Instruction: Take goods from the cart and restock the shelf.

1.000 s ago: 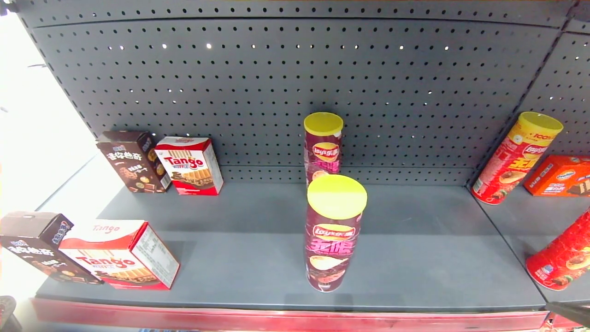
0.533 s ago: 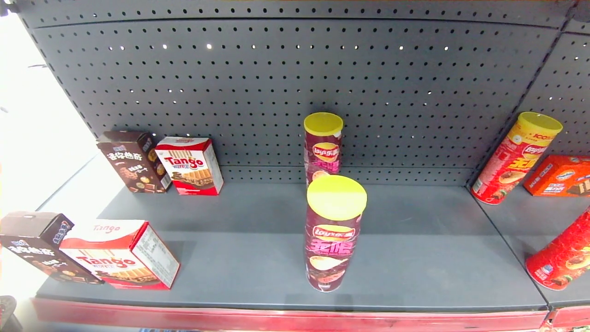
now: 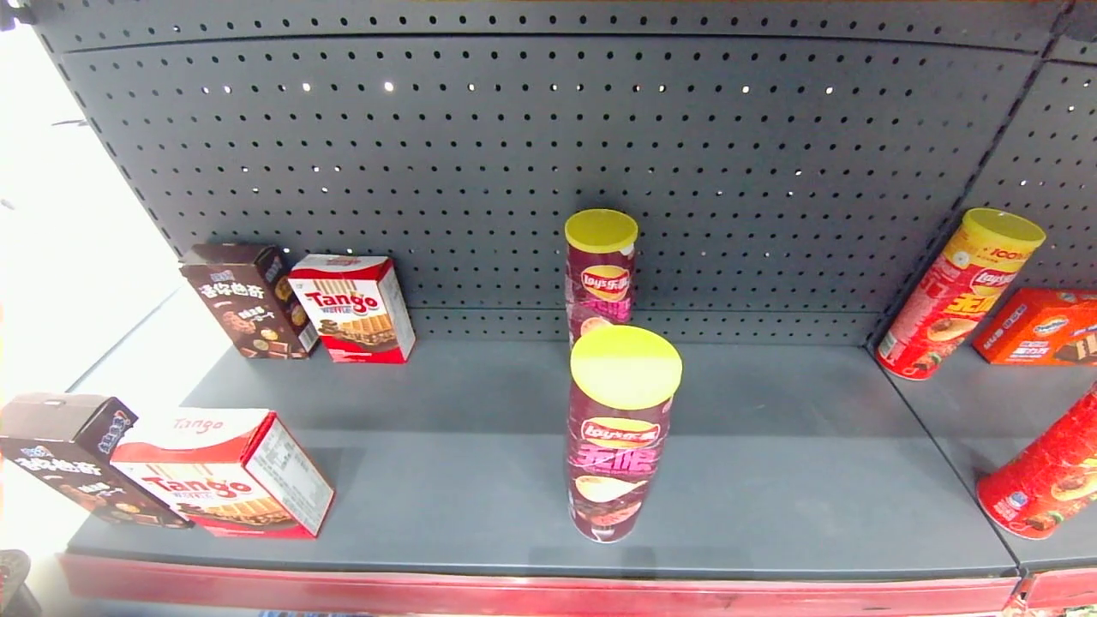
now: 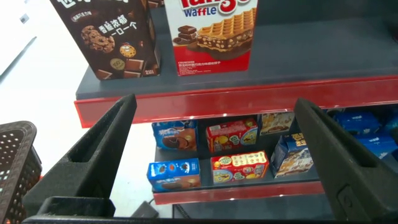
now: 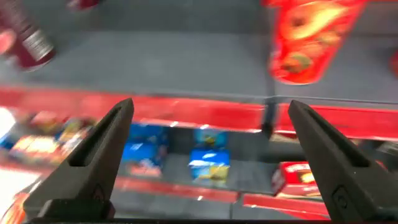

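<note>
Two purple chip cans with yellow lids stand upright mid-shelf, one in front point(image 3: 617, 437) and one behind it point(image 3: 600, 274) by the pegboard. My left gripper point(image 4: 211, 162) is open and holds nothing. It hangs below the shelf's red front edge point(image 4: 249, 99), under a brown cookie box point(image 4: 106, 37) and a red wafer box point(image 4: 211, 34). My right gripper point(image 5: 208, 155) is open too, with nothing between its fingers, in front of the shelf edge. Beyond it are a red chip can point(image 5: 308, 37) and the base of a purple can point(image 5: 25, 37).
On the grey shelf point(image 3: 771, 480), cookie and wafer boxes stand at the left front point(image 3: 227, 484) and left back point(image 3: 351, 308). Red cans point(image 3: 956, 296) and an orange box point(image 3: 1037, 330) fill the right bay. A black basket point(image 4: 15, 162) sits low beside the left gripper. Small boxes point(image 4: 230, 149) line the lower shelf.
A dark arm tip seen at the head view's bottom right corner one second ago has dropped out of sight. The goods on the shelf have not moved.
</note>
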{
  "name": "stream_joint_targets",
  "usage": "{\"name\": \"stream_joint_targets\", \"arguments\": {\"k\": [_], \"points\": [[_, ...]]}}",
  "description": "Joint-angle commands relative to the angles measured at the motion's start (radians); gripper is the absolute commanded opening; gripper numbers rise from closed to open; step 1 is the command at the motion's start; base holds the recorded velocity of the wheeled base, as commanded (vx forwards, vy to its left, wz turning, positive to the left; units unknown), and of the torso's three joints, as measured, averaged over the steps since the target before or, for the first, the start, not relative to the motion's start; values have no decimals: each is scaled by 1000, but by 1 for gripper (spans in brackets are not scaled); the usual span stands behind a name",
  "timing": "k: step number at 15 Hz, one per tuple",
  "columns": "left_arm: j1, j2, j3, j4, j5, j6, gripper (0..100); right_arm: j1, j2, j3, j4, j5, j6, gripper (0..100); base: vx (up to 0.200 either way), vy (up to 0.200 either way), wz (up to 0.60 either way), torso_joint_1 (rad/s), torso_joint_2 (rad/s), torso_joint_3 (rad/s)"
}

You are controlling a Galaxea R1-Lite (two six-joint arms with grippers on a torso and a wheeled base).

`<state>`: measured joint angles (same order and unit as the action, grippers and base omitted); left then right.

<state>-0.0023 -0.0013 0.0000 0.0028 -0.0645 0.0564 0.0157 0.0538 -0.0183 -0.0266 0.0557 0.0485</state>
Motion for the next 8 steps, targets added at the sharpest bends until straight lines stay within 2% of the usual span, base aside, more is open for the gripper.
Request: {"name": "stream_joint_targets", "arguments": {"k": [1,2,3,4,5,6,8], "points": [[-1,1,0,0,0,0,100,-17,-38,9,-24,-17,2,100,0,0,0,0,0,0],[1,1,0,0,2,-1,100,-19,-40,18,-24,-73,-1,100,0,0,0,0,0,0],[1,1,0,0,0,-1,100,-19,-40,18,14,-203,19,100,0,0,0,0,0,0],[1,1,0,0,3,0,100,-17,-40,18,24,-155,8,100,0,0,0,0,0,0],[1,1,0,0,6,2,100,-14,-35,17,28,-37,-87,100,0,0,0,0,0,0],[1,1,0,0,6,-1,100,-7,-35,17,28,-27,-91,100,0,0,0,0,0,0],[1,1,0,0,2,-3,100,-14,-46,18,24,-66,5,100,0,0,0,0,0,0]]}}
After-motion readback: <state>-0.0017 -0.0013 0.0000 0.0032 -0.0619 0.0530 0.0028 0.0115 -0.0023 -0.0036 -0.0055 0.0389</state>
